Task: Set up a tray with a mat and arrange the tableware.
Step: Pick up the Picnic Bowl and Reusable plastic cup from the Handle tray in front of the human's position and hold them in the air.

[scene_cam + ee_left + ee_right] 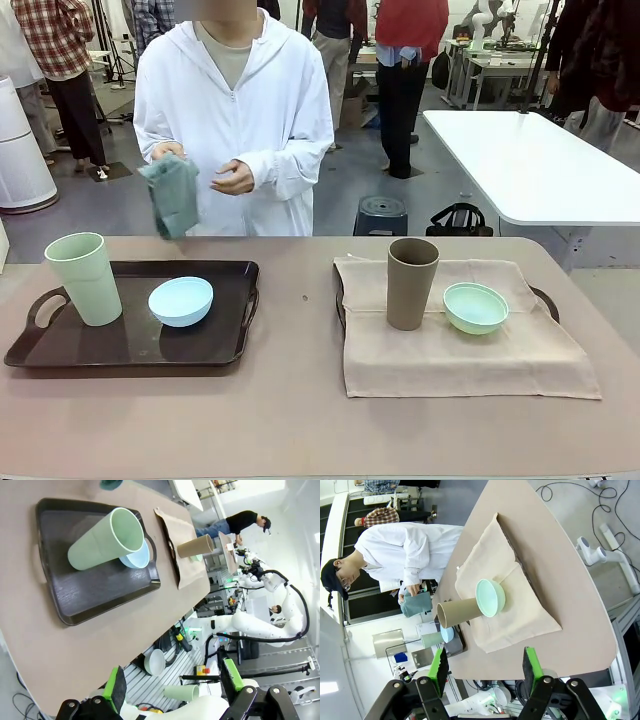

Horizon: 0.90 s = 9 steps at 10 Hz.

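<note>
Table scene: left gripper (175, 682) and right gripper (485, 665) both gaping, empty. Left side: pale green tumbler (85, 277) and light blue bowl (181, 300) on bare dark tray (130, 350). Right side: brown tumbler (411, 283) and mint green bowl (475, 307) on beige mat (470, 365). Person's hand (168, 151) beyond holds teal cloth (172, 198).
</note>
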Each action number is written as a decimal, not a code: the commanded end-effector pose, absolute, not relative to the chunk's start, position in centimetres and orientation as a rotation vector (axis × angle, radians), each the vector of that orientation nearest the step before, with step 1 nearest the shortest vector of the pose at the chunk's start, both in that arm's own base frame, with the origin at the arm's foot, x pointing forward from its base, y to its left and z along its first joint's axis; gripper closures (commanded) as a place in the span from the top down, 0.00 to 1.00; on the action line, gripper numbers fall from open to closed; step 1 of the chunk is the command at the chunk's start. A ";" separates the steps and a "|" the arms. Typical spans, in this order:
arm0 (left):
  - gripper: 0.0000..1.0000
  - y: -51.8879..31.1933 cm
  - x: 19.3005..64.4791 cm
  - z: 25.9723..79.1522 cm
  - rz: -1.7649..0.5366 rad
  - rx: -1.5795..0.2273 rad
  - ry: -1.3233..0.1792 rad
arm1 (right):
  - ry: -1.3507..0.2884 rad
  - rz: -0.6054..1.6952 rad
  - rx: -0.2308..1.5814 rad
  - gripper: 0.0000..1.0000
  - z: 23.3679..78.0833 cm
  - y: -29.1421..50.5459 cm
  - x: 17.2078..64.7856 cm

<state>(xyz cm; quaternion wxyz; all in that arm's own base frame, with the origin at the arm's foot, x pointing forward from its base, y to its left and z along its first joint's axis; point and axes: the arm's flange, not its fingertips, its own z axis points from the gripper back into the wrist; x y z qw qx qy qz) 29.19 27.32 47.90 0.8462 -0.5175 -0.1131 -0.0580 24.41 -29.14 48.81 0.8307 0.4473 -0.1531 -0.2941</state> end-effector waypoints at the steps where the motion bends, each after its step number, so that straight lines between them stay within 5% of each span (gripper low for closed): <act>1: 1.00 27.3 28.9 47.8 -0.121 -1.099 -0.247 | -0.341 -0.611 0.970 0.78 49.0 -29.1 24.5; 3: 1.00 27.5 30.6 49.4 -0.271 -1.026 -0.349 | -0.320 -0.600 0.931 0.78 50.8 -27.6 25.9; 9: 1.00 23.0 30.3 55.6 -0.772 -0.314 -0.468 | -0.274 -0.410 0.626 0.78 65.8 -7.4 35.1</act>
